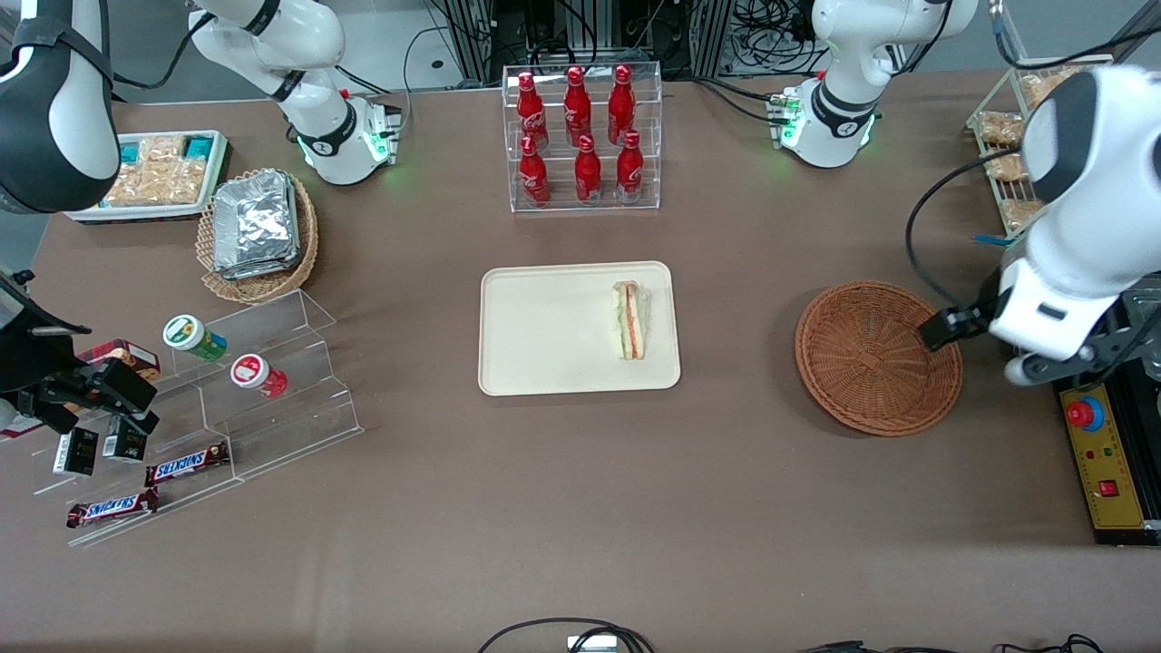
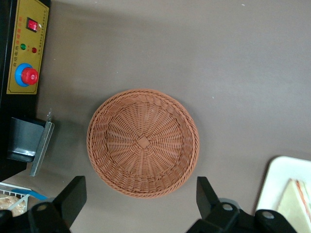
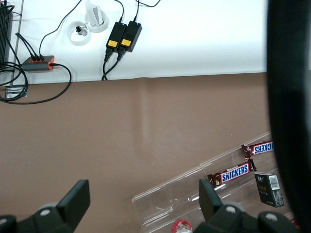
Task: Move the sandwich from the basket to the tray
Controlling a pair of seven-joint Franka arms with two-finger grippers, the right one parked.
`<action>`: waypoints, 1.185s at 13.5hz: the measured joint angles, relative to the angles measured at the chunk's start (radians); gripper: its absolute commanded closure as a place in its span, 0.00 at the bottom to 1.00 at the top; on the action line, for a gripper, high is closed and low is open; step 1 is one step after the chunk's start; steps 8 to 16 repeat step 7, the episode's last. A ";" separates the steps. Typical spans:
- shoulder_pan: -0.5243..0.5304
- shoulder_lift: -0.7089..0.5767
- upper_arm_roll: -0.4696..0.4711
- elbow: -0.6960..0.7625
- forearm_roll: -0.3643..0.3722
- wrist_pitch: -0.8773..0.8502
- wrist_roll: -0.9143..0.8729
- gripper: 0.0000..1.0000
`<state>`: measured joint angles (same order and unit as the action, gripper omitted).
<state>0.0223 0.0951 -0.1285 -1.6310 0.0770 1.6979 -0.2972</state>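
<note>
The sandwich lies on the tray — job apparently done. The gripper hangs above the bare basket, fingers apart, holding nothing.

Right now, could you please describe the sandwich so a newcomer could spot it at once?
Find the cream tray in the middle of the table, nearer the front camera than the rack of red bottles. The sandwich lies on it, at the edge toward the empty brown basket, over which the open gripper hovers. It is the only clear-wrapped wedge, white bread with orange and green layers.
</note>
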 measured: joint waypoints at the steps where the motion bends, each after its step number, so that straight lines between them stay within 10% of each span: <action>1: 0.019 -0.024 0.000 0.000 -0.026 -0.029 0.060 0.00; 16: 0.051 -0.156 -0.005 -0.001 -0.057 -0.154 0.257 0.00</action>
